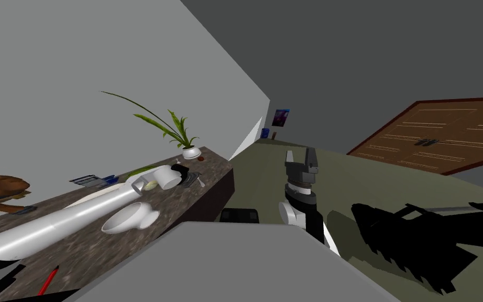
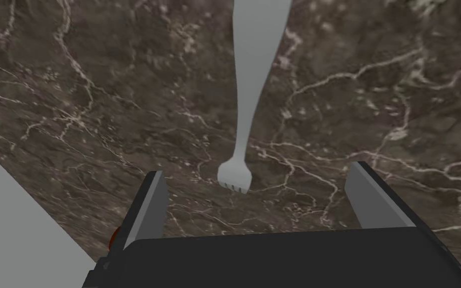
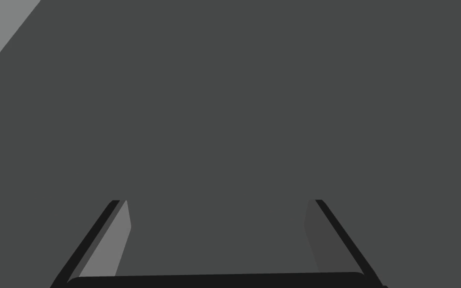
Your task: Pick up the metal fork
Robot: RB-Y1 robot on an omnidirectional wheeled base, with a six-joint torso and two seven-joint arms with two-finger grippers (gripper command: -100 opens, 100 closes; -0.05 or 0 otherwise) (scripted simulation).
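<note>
One grey fork (image 2: 252,75) lies flat on the brown marbled counter (image 2: 74,100) near its far end. Its tines point into the wide gap between the fingers of the left gripper (image 2: 257,168), touching neither. Beyond the counter's end, the right gripper (image 1: 302,156) points upward, fingers spread wide.

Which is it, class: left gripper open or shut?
Open. The left gripper has its fingers wide apart; the fork lies untouched between them on the marbled counter.
</note>
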